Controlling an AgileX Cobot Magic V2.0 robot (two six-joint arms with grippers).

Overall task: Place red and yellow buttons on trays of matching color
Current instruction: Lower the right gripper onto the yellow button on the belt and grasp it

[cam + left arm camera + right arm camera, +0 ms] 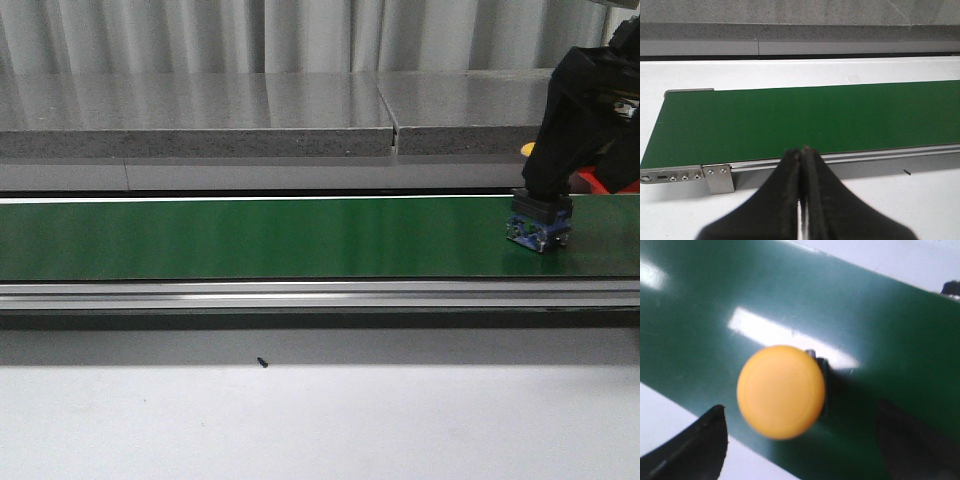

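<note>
A yellow button with a round cap stands on the green conveyor belt. In the front view only its blue and black base shows, at the belt's right end under my right arm. My right gripper is open right above it, one finger on each side of the cap and apart from it. My left gripper is shut and empty, held well above the table. No red button is in view. A bit of yellow tray and of red tray show behind the right arm.
The green belt runs across the table with a metal rail along its front. A grey ledge stands behind it. White table lies in front, with a small black speck.
</note>
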